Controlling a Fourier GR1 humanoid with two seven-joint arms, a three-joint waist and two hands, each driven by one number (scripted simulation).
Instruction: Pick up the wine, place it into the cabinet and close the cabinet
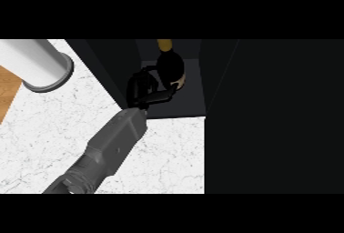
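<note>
The wine bottle [172, 63] is dark with a gold cap and stands inside the open cabinet [191, 98], near its middle. My left hand [149, 90] has reached in from the lower left and is loosely open beside the bottle's lower part, leaving most of it in view. My grey forearm runs across the white marble counter [60, 127]. The right hand shows nowhere in the head view.
The cabinet's dark open door [275, 113] fills the right side and hides whatever lies behind it. A large white cylinder [35, 63] stands on the counter at the upper left. A strip of wood [7, 93] shows at the left edge.
</note>
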